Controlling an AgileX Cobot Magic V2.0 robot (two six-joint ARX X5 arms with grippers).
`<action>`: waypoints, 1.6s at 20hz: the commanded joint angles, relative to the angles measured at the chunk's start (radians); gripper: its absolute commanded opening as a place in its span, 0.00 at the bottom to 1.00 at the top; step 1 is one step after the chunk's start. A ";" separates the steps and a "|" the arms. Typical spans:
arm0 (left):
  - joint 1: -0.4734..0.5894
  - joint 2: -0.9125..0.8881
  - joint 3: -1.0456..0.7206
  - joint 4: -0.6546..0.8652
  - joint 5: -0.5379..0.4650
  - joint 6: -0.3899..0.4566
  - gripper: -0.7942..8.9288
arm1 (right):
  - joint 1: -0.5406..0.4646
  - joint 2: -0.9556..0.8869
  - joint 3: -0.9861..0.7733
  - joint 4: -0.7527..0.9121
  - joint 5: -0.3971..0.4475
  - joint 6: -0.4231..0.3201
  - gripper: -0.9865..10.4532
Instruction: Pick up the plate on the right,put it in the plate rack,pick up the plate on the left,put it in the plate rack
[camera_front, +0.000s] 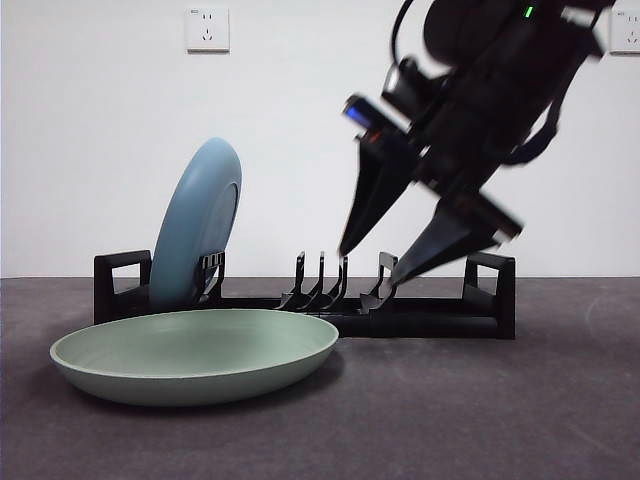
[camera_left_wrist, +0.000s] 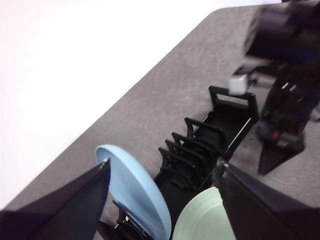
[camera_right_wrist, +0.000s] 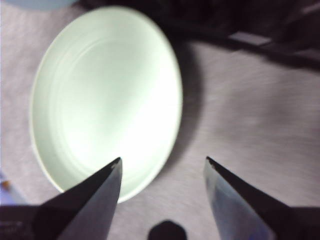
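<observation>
Front view gives me the plate rack (camera_front: 420, 322) lying along the far side of the grey table (camera_front: 480, 420), with the blue plate (camera_front: 197, 222) standing on edge in its slots near the 9 o'clock end, leaning slightly. I see the green plate (camera_front: 195, 352) lying flat on the table just in front of the rack, at about 7 o'clock from the rack's middle, its far rim close against the rack.

My right end effector (camera_front: 368, 267) comes down from 1 o'clock, big and dark and a bit blurred, with its jaws spread wide and nothing between them; the tips hang over the divider prongs towards the rack's 3 o'clock end. Its wrist view looks down on the green plate (camera_right_wrist: 105, 95) and bare table beside it.

My left end effector (camera_left_wrist: 162, 172) is also wide open and holds nothing. Its wrist view looks down on the blue plate (camera_left_wrist: 137, 192) upright in the rack (camera_left_wrist: 220, 120), the green plate's (camera_left_wrist: 202, 220) rim beside it, and the right arm blurred beyond the rack's far end
</observation>
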 joint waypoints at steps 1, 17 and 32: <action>-0.059 0.002 -0.002 -0.013 -0.045 0.013 0.45 | 0.015 0.062 -0.002 0.037 -0.018 0.033 0.33; -0.200 0.031 -0.002 -0.080 -0.171 0.027 0.44 | 0.042 0.208 -0.002 0.129 -0.011 0.077 0.08; -0.473 0.317 -0.002 -0.200 -0.154 0.026 0.44 | -0.003 -0.060 -0.002 -0.101 0.044 0.080 0.08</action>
